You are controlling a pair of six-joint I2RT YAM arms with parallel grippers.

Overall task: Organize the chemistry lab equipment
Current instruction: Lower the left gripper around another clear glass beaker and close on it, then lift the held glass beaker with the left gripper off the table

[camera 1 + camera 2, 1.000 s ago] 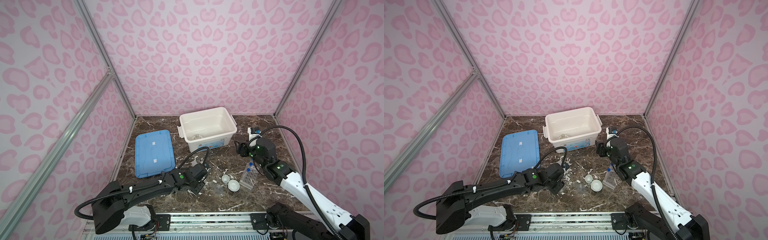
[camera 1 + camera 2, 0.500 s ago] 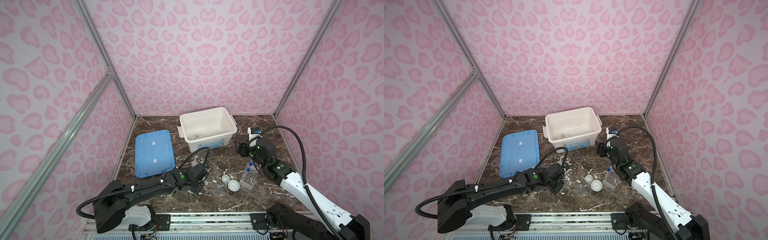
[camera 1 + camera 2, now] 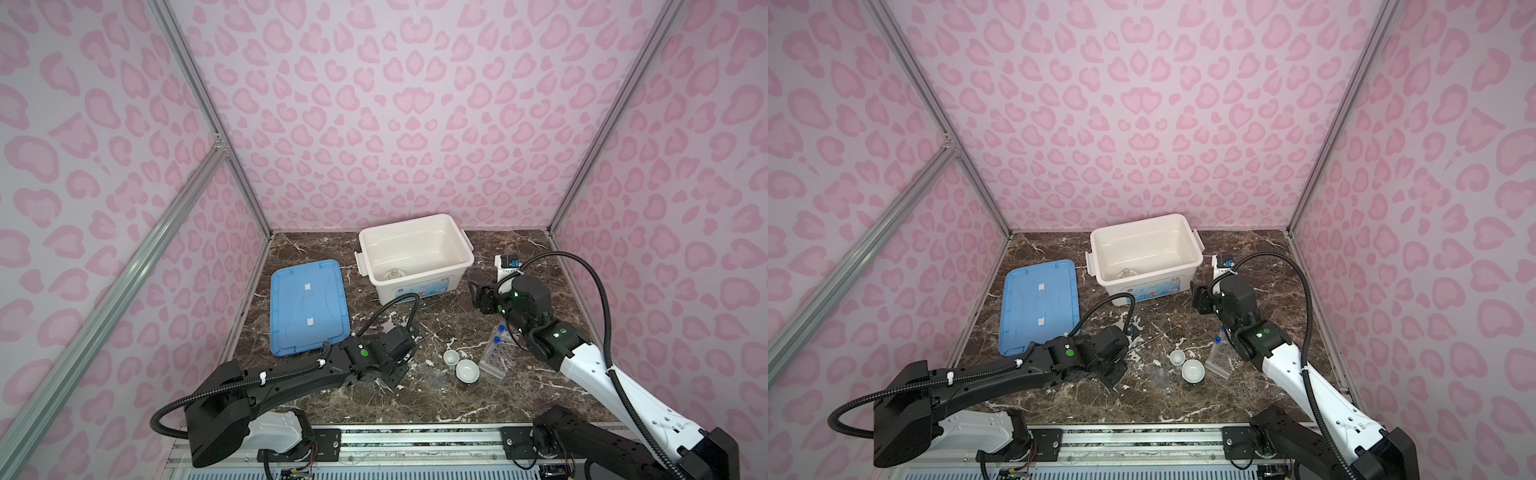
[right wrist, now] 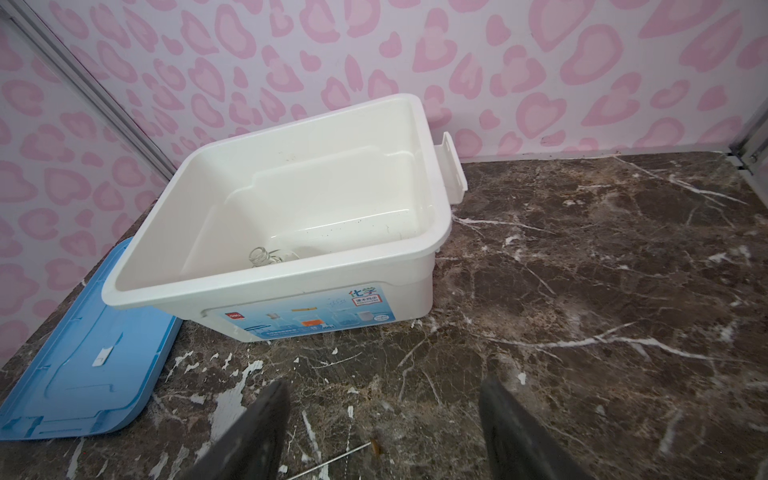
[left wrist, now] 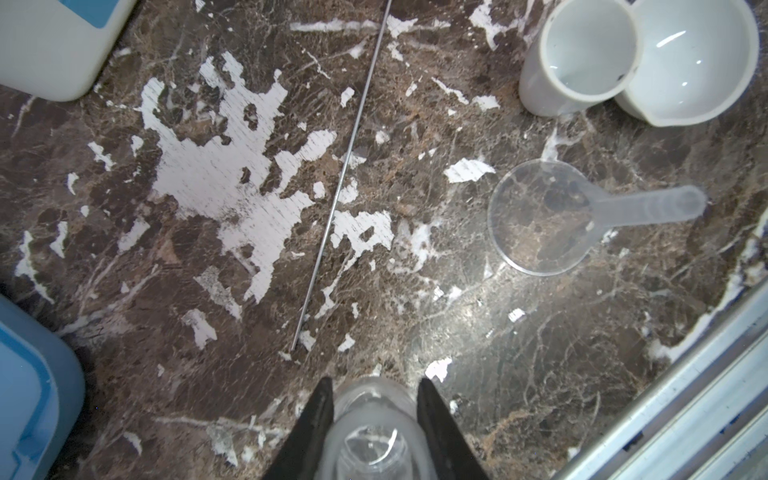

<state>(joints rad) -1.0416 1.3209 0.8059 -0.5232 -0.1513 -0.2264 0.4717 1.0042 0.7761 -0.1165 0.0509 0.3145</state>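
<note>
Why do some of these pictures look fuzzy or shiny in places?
Left wrist view: the glass flask between the left fingers is blurred, likely too near the lens; the white dish shows glints. Right wrist view: only the right fingers blur. Both top views: evenly lit and sharp.

white storage box (image 4: 274, 279) label (image 4: 305, 315), "化学"

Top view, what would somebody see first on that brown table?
Probably the big white box at the back of the table, with a blue lid lying flat beside it. Nearer the front, the left tool grips a small glass flask.
</note>
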